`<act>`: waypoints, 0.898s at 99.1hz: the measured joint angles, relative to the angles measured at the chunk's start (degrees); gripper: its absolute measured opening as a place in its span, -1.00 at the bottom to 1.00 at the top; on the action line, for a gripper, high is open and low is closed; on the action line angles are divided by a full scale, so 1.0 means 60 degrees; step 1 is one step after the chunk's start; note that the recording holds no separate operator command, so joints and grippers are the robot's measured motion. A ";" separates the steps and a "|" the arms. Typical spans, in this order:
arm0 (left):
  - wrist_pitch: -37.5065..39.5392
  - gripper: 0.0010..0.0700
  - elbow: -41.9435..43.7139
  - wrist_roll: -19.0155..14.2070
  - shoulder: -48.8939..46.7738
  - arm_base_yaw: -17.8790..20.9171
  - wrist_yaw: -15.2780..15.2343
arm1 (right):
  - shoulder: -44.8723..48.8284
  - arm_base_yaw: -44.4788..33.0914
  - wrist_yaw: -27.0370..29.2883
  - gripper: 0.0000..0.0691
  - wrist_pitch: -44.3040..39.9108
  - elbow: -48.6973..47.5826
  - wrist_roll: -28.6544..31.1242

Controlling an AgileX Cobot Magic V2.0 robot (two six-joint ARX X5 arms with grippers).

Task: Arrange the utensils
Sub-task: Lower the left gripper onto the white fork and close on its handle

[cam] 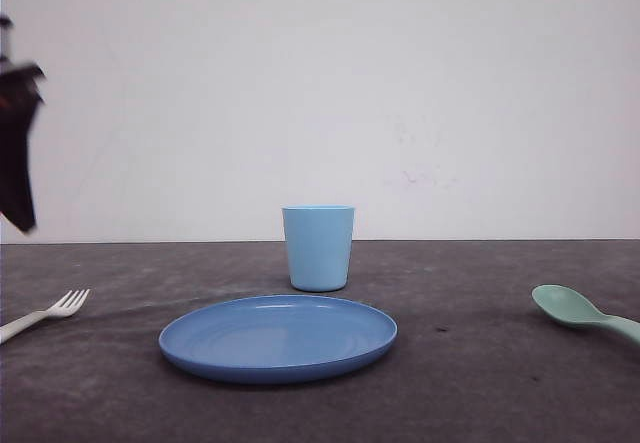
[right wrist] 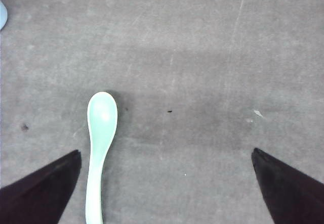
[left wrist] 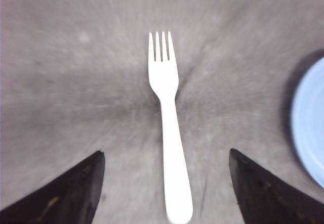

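Note:
A white plastic fork (cam: 45, 314) lies flat on the dark table at the far left, tines pointing toward the back. In the left wrist view the fork (left wrist: 168, 128) lies lengthwise between the fingers of my left gripper (left wrist: 167, 158), which is open and hovers above the handle without touching it. A mint-green spoon (cam: 580, 313) rests at the far right. In the right wrist view the spoon (right wrist: 98, 148) lies close to one finger of my open right gripper (right wrist: 166, 155), off to the side of the gap's middle. Part of my left arm (cam: 18, 143) hangs at the left edge.
A round blue plate (cam: 277, 337) sits in the middle of the dark grey table, and its rim (left wrist: 306, 128) shows beside the fork. A light blue cup (cam: 318, 247) stands upright just behind the plate. A white wall closes off the back.

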 joint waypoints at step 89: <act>0.1606 0.11 0.0036 -0.0361 0.2623 -0.1155 -0.1439 | 0.0000 0.0000 0.0000 0.97 0.0000 0.0000 0.0000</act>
